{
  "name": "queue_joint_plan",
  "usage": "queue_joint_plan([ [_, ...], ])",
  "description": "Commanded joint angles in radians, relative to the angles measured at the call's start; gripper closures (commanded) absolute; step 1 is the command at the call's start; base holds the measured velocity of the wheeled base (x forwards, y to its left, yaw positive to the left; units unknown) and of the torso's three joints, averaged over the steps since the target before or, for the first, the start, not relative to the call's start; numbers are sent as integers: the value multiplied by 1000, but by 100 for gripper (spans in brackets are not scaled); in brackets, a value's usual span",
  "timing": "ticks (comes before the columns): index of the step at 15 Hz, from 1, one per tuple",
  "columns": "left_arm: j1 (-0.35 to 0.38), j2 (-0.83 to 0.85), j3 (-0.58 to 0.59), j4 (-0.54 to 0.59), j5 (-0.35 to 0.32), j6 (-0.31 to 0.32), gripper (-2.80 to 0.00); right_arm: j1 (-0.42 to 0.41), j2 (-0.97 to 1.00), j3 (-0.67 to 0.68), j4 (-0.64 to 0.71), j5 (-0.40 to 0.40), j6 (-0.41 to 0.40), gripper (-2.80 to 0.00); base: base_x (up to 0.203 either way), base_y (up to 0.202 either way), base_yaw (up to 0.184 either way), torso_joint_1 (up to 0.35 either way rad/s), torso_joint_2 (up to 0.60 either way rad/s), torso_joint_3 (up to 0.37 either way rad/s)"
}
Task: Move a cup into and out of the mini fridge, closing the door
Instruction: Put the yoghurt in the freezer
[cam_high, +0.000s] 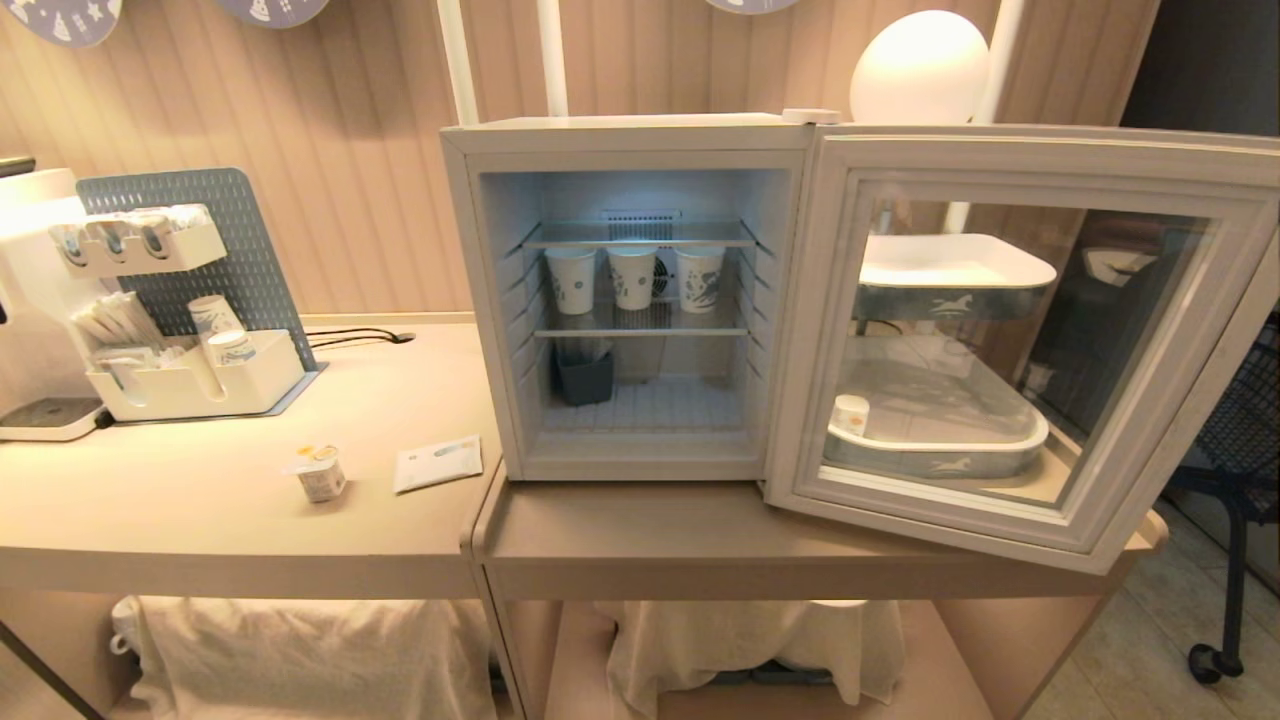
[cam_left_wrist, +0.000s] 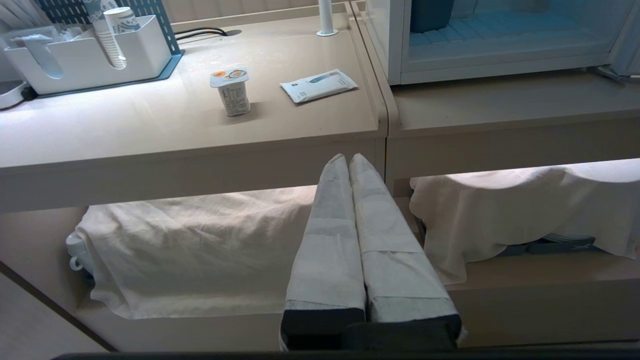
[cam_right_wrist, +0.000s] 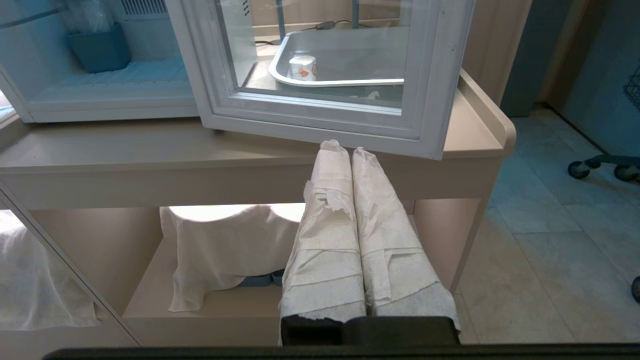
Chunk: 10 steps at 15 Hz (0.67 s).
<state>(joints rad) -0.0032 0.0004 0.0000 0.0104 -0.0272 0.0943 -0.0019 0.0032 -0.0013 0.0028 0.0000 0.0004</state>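
The cup (cam_high: 321, 473) (cam_left_wrist: 232, 92), a small white pot with a yellow-orange foil lid, stands on the left counter. To its right sits the white mini fridge (cam_high: 628, 137) (cam_left_wrist: 395, 47), lit inside, with its glass door (cam_high: 1010, 530) (cam_right_wrist: 320, 122) swung wide open to the right. My left gripper (cam_left_wrist: 348, 158) is shut and empty, held low in front of the counter edge, well short of the cup. Below the open door's lower edge my right gripper (cam_right_wrist: 340, 148) is also shut, holding nothing. Neither arm shows in the head view.
Three tall paper cups (cam_high: 633, 277) stand on the fridge's middle shelf, a dark bin (cam_high: 584, 376) on its floor. A white sachet (cam_high: 438, 462) lies beside the cup. An organiser with stacked cups (cam_high: 195, 385) is at the left. Behind the door, trays (cam_high: 1000, 445) hold a white pot (cam_high: 850, 415) with an orange print.
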Motion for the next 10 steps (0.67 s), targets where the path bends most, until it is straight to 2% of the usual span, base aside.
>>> queue_joint_plan([
  [1, 0, 0, 0, 0, 0, -1, 0, 0, 1, 0, 0, 0, 1, 0, 0, 0, 0, 0, 0, 0],
  [10, 0, 0, 0, -4, 1, 2, 0, 0, 1, 0, 0, 0, 0, 0, 0, 0, 0, 0, 0, 0],
])
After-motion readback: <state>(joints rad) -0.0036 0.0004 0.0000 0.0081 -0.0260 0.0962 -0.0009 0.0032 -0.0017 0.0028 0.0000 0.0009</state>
